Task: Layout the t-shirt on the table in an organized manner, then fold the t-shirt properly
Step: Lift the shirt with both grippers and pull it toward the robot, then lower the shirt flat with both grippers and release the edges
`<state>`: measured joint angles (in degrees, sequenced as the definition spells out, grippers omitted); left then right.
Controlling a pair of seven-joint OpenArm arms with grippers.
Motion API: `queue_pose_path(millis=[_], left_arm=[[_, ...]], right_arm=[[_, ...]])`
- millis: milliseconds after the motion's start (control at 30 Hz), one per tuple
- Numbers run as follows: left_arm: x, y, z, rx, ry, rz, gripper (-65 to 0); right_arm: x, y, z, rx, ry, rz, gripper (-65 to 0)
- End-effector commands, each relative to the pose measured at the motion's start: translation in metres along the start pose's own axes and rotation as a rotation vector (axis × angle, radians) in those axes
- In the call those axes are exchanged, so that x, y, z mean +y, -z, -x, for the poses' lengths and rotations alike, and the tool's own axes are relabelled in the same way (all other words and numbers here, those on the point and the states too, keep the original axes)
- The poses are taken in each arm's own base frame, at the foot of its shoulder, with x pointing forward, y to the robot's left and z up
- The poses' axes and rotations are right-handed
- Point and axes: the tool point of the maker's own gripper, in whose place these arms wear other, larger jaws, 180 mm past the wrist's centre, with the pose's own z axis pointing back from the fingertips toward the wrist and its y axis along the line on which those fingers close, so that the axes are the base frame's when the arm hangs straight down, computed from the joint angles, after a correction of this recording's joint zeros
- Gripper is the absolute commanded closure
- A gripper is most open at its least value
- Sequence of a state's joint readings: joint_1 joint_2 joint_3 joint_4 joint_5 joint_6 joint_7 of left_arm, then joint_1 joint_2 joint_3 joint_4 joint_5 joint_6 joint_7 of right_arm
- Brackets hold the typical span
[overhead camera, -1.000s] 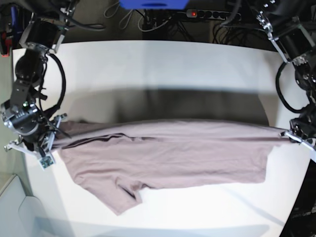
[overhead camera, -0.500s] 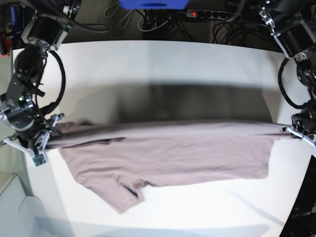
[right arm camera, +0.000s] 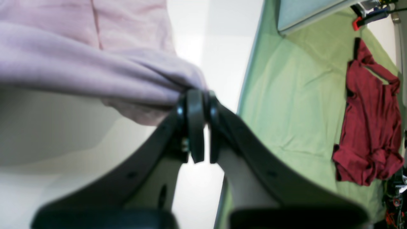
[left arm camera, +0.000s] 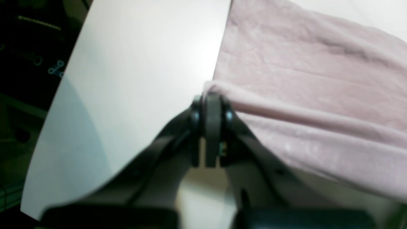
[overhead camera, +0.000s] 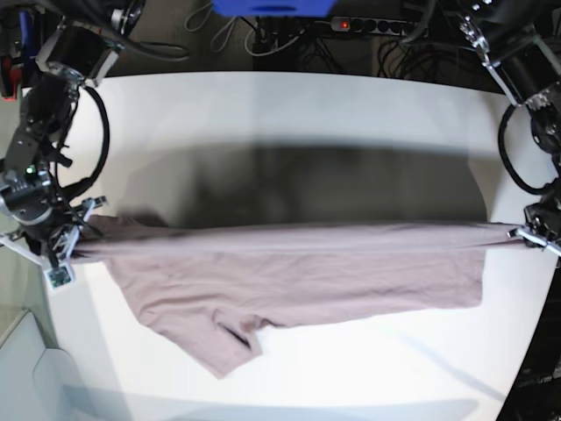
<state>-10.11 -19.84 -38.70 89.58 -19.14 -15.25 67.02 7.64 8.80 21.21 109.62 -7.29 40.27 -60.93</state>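
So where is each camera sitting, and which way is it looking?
Base: high over the table, looking down at the t-shirt stretched between both arms.
Left wrist: on the left arm, looking along the left hand, shut on a t-shirt edge near the table's rim.
Right wrist: on the right arm, looking along the right hand, shut on bunched t-shirt; past the table lie a green sheet and a red garment.
Shared: all three show the pink t-shirt and white table.
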Motion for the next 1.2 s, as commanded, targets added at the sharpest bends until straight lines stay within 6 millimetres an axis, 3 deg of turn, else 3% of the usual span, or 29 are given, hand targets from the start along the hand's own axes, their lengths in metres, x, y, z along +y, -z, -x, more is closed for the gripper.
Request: queue_pose_path(millis=[0, 200, 600, 767, 1000, 1167], left_arm=[[0.008, -0.007, -0.018, -0.058, 0.015, -0.03, -0.2], [0.01, -0.008, 0.005, -0.013, 0.029, -0.038, -0.2], [0.013, -0.018, 0.101, 0.169, 0.06, -0.051, -0.2], [0.016, -0.019, 0.133, 0.239, 0.057, -0.053, -0.2], [0.017, -0.025, 0.164, 0.309, 0.052, -0.053, -0.2], [0.021, -0.031, 0.18, 0.346, 0.058, -0.062, -0.2]], right_arm=[[-0.011, -0.004, 0.005, 0.013, -0.013, 0.039, 0.0], [0.014, -0.005, 0.048, 0.111, -0.036, -0.018, 0.0], [0.064, -0.026, 0.139, 0.314, -0.078, -0.141, 0.0], [0.075, -0.045, 0.16, 0.351, -0.105, -0.166, 0.0], [0.11, -0.055, 0.175, 0.306, -0.066, -0.247, 0.0], [0.111, -0.058, 0.179, 0.315, -0.059, -0.25, 0.0]])
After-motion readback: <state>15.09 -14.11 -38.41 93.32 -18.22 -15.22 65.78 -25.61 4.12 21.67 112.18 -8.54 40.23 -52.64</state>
